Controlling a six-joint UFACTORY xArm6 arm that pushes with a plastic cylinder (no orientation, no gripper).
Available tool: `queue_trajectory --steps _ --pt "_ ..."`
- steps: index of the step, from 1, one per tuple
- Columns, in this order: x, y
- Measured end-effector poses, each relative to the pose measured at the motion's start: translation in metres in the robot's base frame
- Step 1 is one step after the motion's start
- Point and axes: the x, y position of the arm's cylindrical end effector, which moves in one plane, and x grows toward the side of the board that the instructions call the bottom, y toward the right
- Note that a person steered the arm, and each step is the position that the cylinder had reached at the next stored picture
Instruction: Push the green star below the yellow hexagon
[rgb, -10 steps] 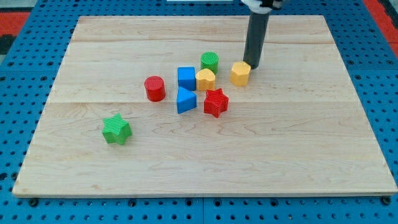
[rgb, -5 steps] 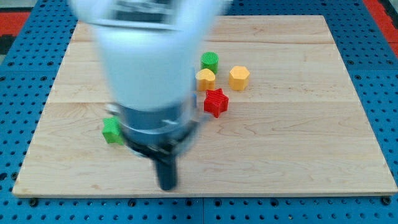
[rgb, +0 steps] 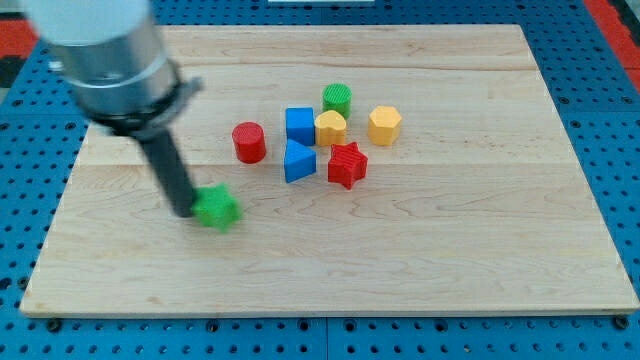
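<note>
The green star (rgb: 217, 209) lies on the wooden board (rgb: 480, 250) at the lower left of the block cluster. My tip (rgb: 184, 212) touches the star's left side. The yellow hexagon (rgb: 384, 125) sits at the right end of the cluster, far to the upper right of the star. The rod and arm rise from the tip toward the view's top left and look blurred.
A red cylinder (rgb: 248, 142), blue cube (rgb: 300, 124), blue triangle (rgb: 298, 161), yellow heart-like block (rgb: 330, 128), green cylinder (rgb: 338, 98) and red star (rgb: 347, 165) lie between the green star and the hexagon.
My tip left the hexagon, swept across the board's lower part and now sits at the green star's left. The star has slid slightly right.
</note>
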Motion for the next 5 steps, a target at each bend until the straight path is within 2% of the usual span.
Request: queue_trajectory --steps 1,2,3,4,5 --pt "0.0 0.119" --pt "0.057 0.1" --pt "0.038 0.15" --pt "0.004 0.154" --pt "-0.011 0.188"
